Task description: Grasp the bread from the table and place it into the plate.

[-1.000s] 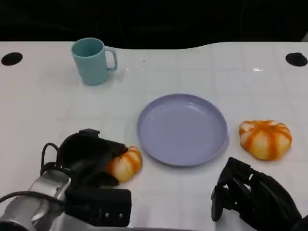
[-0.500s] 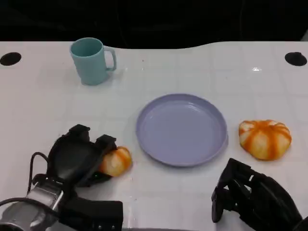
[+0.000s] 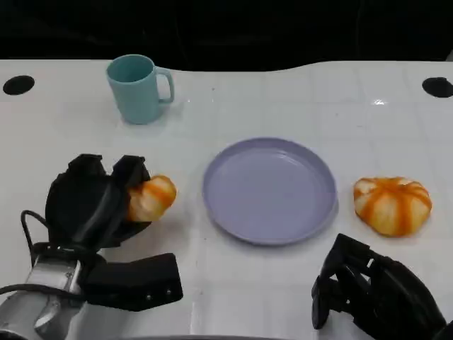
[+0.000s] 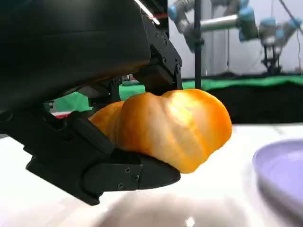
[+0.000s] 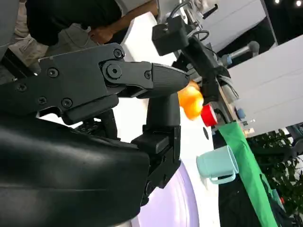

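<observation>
My left hand (image 3: 95,202) grips an orange-glazed bread roll (image 3: 151,197), lifted off the table left of the lilac plate (image 3: 269,190). The left wrist view shows that roll (image 4: 165,127) held between the black fingers (image 4: 104,170), with the plate's rim (image 4: 279,165) off to one side. A second, larger orange-striped bread (image 3: 392,204) lies on the table right of the plate. My right hand (image 3: 371,294) hovers low at the front right, fingers curled, holding nothing. The right wrist view shows its fingers (image 5: 142,78) apart from any object.
A teal mug (image 3: 138,88) stands at the back left, also visible as the mug (image 5: 218,165) in the right wrist view. Two dark holes (image 3: 18,85) mark the table's far corners. A person (image 5: 80,19) stands beside the table.
My left hand has lifted the roll and carried it back and to the left, away from the front edge. The right hand has stayed put.
</observation>
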`<state>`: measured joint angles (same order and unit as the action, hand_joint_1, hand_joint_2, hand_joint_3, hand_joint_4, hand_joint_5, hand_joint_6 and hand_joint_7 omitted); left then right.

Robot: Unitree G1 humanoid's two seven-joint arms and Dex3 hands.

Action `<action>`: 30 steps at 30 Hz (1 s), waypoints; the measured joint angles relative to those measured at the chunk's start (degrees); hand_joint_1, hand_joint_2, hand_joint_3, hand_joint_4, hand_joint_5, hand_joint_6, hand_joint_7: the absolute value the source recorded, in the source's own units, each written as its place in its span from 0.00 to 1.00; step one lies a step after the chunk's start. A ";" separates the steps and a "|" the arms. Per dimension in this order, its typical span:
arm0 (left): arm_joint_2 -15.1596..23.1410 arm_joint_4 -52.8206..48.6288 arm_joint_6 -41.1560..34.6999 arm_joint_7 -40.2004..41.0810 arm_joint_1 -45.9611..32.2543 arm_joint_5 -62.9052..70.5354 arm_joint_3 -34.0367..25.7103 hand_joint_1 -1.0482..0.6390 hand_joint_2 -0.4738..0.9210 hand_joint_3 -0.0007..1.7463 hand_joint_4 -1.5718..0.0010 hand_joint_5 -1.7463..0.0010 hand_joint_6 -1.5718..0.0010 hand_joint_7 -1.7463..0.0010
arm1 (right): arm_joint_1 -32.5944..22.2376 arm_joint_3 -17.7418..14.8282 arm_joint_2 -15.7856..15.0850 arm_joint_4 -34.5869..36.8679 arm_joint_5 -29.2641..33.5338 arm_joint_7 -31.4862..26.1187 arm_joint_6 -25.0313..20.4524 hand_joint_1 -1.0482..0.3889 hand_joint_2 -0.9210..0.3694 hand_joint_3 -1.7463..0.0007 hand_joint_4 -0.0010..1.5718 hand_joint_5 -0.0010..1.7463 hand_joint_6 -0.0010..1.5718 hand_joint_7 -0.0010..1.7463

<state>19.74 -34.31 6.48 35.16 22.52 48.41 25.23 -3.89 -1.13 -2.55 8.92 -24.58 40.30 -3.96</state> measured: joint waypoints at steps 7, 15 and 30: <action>-0.76 -1.30 6.19 0.06 2.15 -2.84 -0.36 0.45 0.57 0.77 0.38 0.00 0.52 0.00 | 0.00 -0.02 -0.02 0.00 0.01 -0.01 -0.05 0.37 0.00 0.74 0.36 1.00 0.26 0.90; -4.23 -7.49 13.70 -3.69 9.01 -6.65 -0.41 0.46 0.53 0.80 0.35 0.00 0.46 0.00 | 0.73 -0.40 -0.11 1.02 0.07 -0.01 -0.07 0.37 0.00 0.75 0.37 1.00 0.26 0.91; -12.85 -23.20 20.60 -3.43 19.76 -6.56 2.57 0.45 0.49 0.87 0.33 0.00 0.45 0.00 | 0.93 -0.32 -0.31 1.18 0.49 -0.25 -0.74 0.37 0.00 0.75 0.36 1.00 0.26 0.90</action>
<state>6.88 -57.51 27.08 31.73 42.29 41.86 27.80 -2.97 -1.45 -2.85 10.09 -24.09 40.06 -4.71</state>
